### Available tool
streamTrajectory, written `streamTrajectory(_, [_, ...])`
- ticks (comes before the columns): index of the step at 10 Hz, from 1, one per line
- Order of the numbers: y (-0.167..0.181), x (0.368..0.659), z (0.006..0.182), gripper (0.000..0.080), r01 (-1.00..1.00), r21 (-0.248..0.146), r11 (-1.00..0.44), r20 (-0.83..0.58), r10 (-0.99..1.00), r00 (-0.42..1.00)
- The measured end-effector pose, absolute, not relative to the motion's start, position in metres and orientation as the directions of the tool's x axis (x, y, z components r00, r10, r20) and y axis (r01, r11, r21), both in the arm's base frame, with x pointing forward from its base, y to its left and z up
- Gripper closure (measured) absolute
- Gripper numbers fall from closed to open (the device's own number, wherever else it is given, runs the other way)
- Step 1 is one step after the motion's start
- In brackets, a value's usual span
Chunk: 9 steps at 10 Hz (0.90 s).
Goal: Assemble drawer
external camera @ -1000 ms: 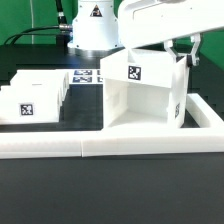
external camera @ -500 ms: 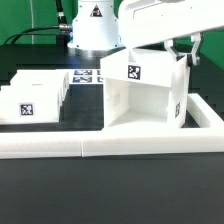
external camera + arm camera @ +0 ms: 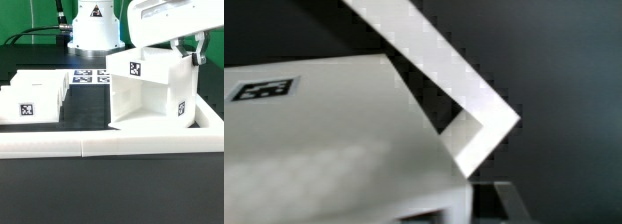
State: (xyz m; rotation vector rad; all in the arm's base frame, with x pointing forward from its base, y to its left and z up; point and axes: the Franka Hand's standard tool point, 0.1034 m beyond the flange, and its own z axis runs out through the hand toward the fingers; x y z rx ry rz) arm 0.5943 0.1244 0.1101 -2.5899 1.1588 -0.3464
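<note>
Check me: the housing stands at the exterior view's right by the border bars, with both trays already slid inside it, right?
Not quite. The housing does stand there by the border bars, but its inside is bare. Both trays sit outside it at the exterior view's left, as the exterior view shows.

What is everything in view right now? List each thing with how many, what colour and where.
drawer housing: one, white with black-and-white tags, at the exterior view's right, in the corner formed by the border bars.
drawer trays: apparently two, white, tagged, close together at the exterior view's left.
marker board: one, white with tags, flat on the table behind the trays and housing.
border bars: at least two, white, low, along the front and the exterior view's right.
table: one, black, under everything.
robot base: one, white, at the back.
gripper: one, at the housing's right wall top; nearly shut, pinching the wall.
</note>
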Motion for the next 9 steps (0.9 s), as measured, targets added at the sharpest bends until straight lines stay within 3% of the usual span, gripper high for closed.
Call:
streamTrajectory(3, [0.125, 0.595, 0.113, 0.0731, -0.783, -0.379, -0.493, 0.038, -0.854, 0.519])
streamTrajectory(5, [0.122, 0.587, 0.109, 0.0731, -0.904, -0.343, -0.256, -0.097, -0.947, 0.305])
streamTrajectory(9, [0.115, 0.588, 0.107, 0.0731, -0.942, -0.331, -0.062, -0.164, -0.979, 0.122])
